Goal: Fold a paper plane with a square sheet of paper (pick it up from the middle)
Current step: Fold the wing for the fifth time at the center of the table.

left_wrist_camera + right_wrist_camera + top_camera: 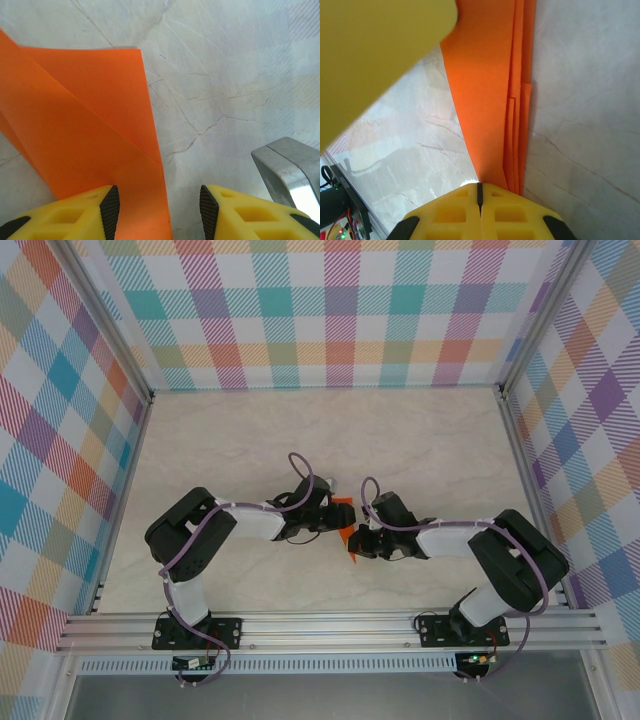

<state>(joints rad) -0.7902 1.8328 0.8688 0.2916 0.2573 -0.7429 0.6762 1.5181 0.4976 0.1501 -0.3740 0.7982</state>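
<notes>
Fold in progress, judged mid-sequence: the thin bright orange paper sheet is creased into several layers but is not yet a dart. It sits out past the aluminium rail at the table's near edge, opposite the rail's midpoint. The right gripper works just right of that midpoint. Its yellow fingers are pressed together with no gap, clamped on the stacked folds, which fan out from the seam between them. The left gripper works just left of the midpoint. Its jaws stand apart, with one flap of the sheet running down past the left-hand black pad and nothing pinched. Whether the sheet's lower edge rests on the pale marble tabletop I cannot tell. Next move, as I read it: the left jaws close on the free flap near its straight edge, then the right clamp lets go. Pulling off-line would risk tearing or skewing the fold. There is bare marble on the far side of the rail and out to both ends. The plaid side walls stand well back, so both arms have room to swing.
</notes>
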